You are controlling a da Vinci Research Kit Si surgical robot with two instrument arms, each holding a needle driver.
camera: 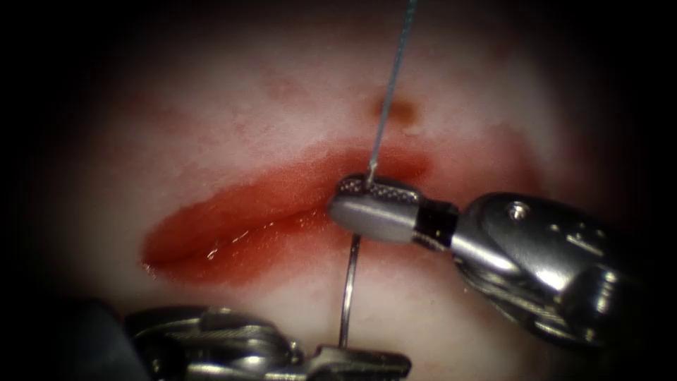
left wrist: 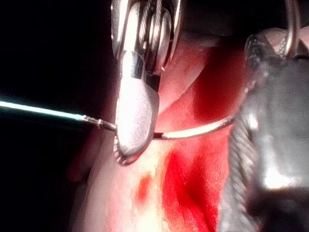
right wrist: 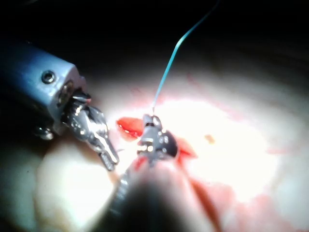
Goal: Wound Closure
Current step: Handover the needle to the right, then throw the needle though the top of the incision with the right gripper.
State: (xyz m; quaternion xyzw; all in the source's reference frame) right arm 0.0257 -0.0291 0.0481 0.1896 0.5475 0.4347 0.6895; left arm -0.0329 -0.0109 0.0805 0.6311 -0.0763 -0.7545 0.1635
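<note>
Both my tools pinch the needle [camera: 348, 289] above the cut [camera: 233, 236], right tool [camera: 370, 204] at its thread [camera: 391, 77] end, left tool [camera: 352, 360] near its tip; tugging could bend it.

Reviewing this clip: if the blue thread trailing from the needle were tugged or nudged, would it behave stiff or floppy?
Probably limp: the thread is very thin beside the needle, which looks rigid by comparison. It runs nearly straight from where the right tool grips the needle's tail, so it seems under tension. The left tool holds the needle's other end.

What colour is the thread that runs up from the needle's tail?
Light blue thread, clearest in the endoscope view.
</note>
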